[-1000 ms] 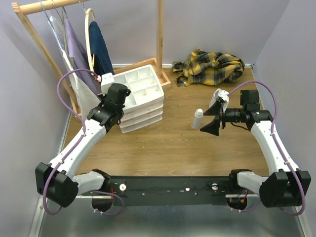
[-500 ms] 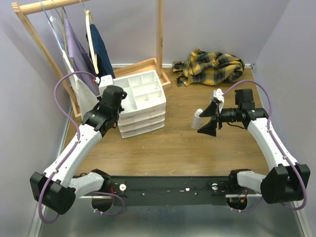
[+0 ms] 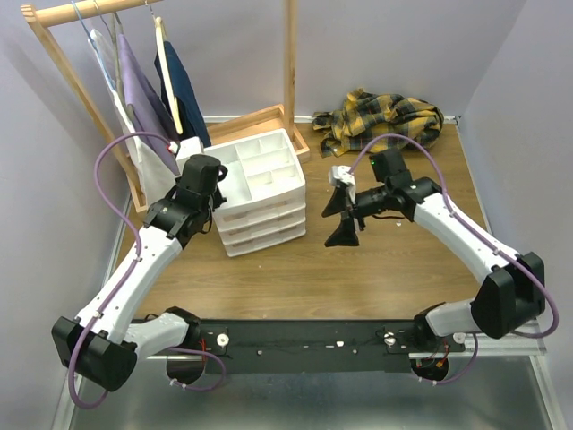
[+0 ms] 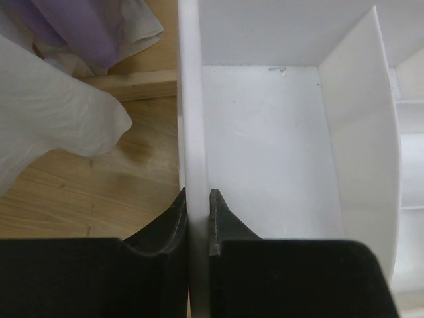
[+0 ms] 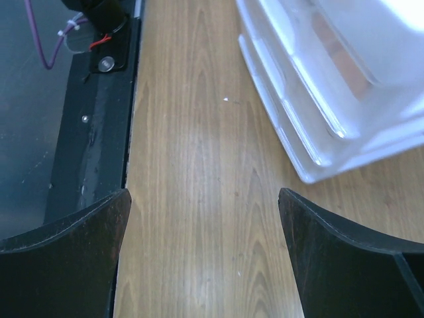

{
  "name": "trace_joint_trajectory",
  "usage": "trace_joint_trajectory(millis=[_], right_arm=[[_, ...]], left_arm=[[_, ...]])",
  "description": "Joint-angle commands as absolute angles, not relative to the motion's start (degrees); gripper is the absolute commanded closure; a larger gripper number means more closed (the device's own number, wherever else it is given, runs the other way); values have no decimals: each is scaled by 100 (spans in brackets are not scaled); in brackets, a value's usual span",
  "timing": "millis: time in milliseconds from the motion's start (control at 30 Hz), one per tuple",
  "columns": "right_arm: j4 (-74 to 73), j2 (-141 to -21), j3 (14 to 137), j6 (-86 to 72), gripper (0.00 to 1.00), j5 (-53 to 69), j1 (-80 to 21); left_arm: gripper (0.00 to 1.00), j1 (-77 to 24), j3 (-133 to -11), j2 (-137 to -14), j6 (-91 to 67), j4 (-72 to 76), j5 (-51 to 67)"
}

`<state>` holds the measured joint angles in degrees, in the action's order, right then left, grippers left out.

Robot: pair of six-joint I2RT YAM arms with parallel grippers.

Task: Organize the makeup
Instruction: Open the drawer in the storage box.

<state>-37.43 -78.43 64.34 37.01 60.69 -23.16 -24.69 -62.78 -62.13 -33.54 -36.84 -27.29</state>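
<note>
My left gripper (image 4: 197,205) is shut on the left wall of the white drawer unit (image 3: 269,184), one finger outside and one inside an empty top compartment (image 4: 265,146). In the top view this gripper (image 3: 201,177) sits at the unit's left rim. The right gripper (image 3: 339,219) hangs open just right of the unit, high over bare wood. Its wrist view shows wide-apart fingers (image 5: 79,232) with nothing between them and the translucent drawers (image 5: 318,112) at the upper right. A brownish shape (image 5: 339,61) shows through a drawer front; I cannot tell what it is. The makeup is out of view.
A wooden clothes rack (image 3: 85,98) with hanging garments (image 3: 143,90) stands at the back left, close behind the drawer unit. A yellow plaid cloth (image 3: 385,121) lies at the back right. A black rail (image 3: 304,336) runs along the table's near edge.
The right arm has swung left, from mid-right to beside the drawer unit, and stays open. A white bottle next to it earlier no longer shows. The drawer unit shifted slightly right with the left gripper.
</note>
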Motion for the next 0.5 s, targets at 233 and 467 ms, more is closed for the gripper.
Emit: trace_joint_trajectory(millis=[233, 467], right_arm=[[-2953, -8516, 7005, 3068, 0, 5765, -3278], [-2568, -8727, 6865, 2673, 0, 6196, -3313]], left_arm=[[100, -2408, -6838, -5713, -4297, -3217, -2347], [100, -2373, -6812, -5511, -4973, -3278, -2382]])
